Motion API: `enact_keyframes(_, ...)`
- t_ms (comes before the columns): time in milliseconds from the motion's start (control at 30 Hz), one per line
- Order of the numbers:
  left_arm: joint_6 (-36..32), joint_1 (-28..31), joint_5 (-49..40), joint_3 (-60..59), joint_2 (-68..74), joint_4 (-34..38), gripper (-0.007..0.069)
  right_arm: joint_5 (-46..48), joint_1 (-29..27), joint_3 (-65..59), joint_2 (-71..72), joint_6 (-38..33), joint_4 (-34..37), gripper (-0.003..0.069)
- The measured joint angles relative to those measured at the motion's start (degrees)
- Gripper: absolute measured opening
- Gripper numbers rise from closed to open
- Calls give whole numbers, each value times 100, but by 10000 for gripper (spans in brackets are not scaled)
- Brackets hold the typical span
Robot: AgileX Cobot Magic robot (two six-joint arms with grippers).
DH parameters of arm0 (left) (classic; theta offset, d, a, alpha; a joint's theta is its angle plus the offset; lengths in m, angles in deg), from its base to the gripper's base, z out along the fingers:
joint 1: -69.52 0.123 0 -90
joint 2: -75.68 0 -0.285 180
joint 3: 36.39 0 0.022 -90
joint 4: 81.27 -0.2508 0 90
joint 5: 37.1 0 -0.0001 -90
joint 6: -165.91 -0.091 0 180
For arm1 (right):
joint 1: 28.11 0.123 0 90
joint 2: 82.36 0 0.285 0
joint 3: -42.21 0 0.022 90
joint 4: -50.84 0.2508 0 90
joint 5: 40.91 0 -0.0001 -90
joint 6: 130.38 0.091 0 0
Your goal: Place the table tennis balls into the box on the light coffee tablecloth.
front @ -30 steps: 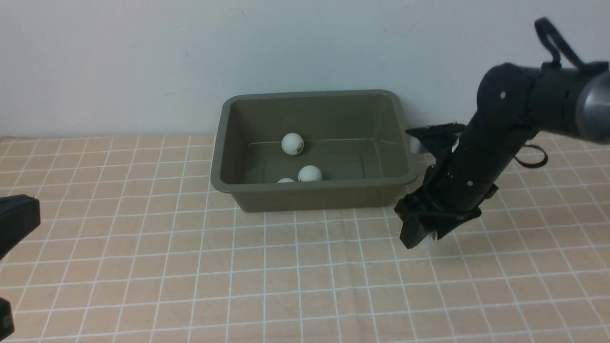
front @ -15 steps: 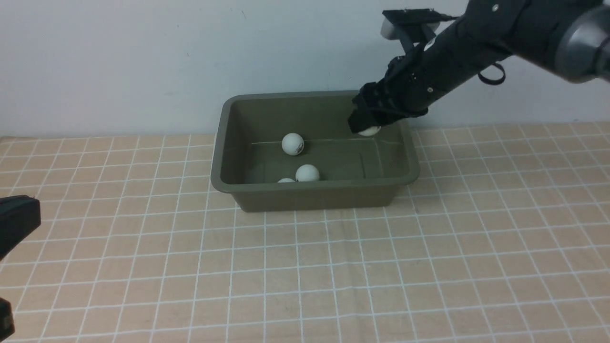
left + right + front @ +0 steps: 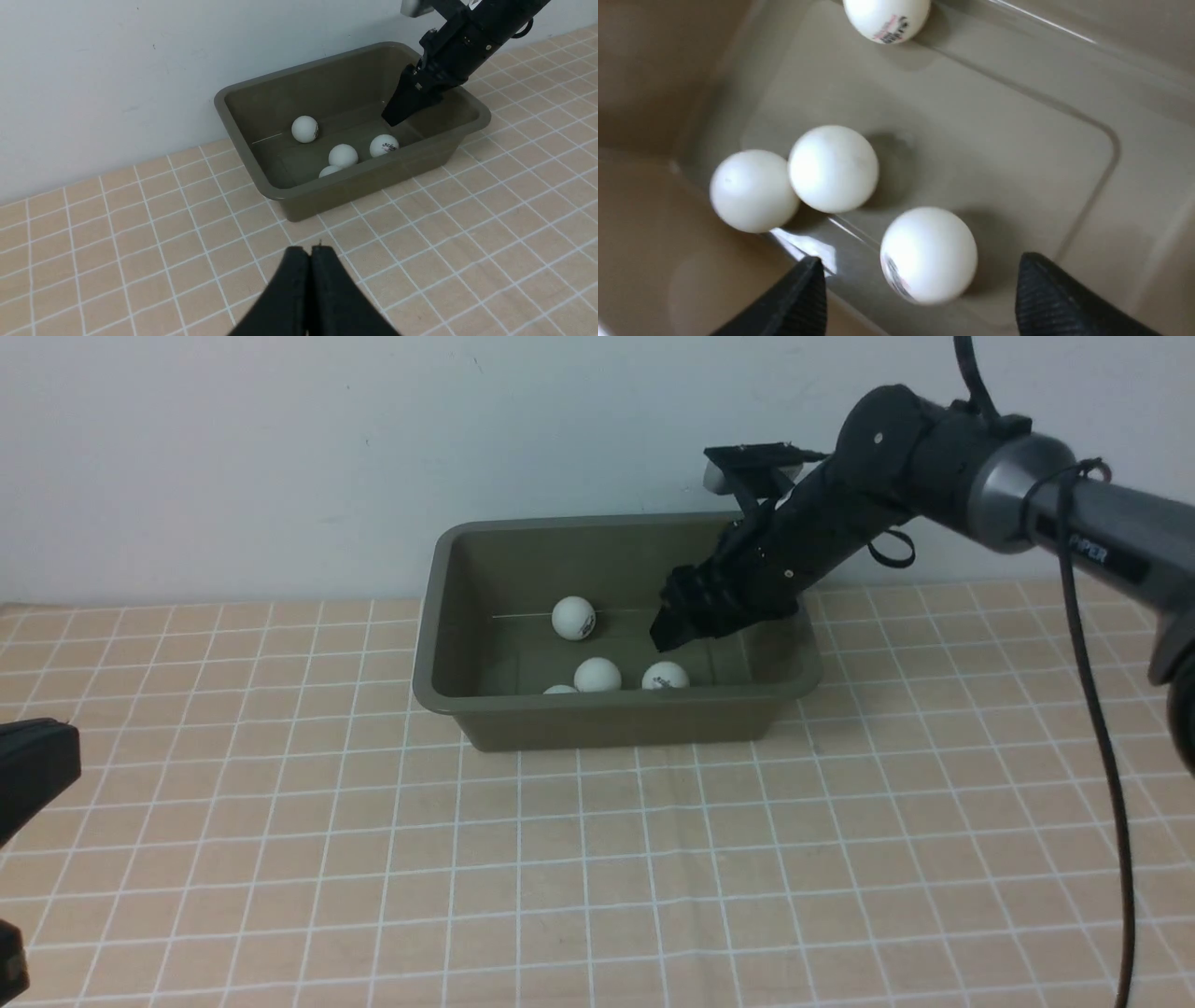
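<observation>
The olive-green box (image 3: 611, 707) stands on the light coffee tablecloth (image 3: 597, 859) by the back wall. Several white table tennis balls lie on its floor: one at the back (image 3: 573, 617), two near the front wall (image 3: 597, 674) (image 3: 666, 676), and one half hidden behind that wall (image 3: 560, 690). My right gripper (image 3: 674, 630) reaches down inside the box, open, with nothing between its fingers. The right wrist view shows a logo ball (image 3: 928, 254) lying free on the floor below the spread fingertips (image 3: 810, 280). My left gripper (image 3: 309, 254) hovers shut over the cloth in front of the box (image 3: 373, 168).
A pale wall (image 3: 280, 457) rises right behind the box. The right arm's black cable (image 3: 1102, 737) hangs down over the right side of the cloth. Part of the left arm (image 3: 33, 770) shows at the left edge.
My right gripper carried a ball from the cloth right of the box up over the rim and opened. That ball now lies on the box floor. The left arm stayed still.
</observation>
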Motion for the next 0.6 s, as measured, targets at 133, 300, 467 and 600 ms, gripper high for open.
enact_keyframes(133, -95, 0, 0, 0, 0, 0, -69, 624, -5, 569, 6, 0, -59, 463)
enact_keyframes(300, -324, 0, 11, 0, -387, 4, -69, 1312, -103, 1577, 308, 195, -149, 262)
enact_keyframes(467, -304, 0, 266, -258, -1360, 19, -69, 1377, -308, 1967, 951, 217, -137, 28)
enact_keyframes(600, 67, 0, 445, -1029, -2122, -1, -69, 1433, -511, 1983, 1333, 217, -133, -13)
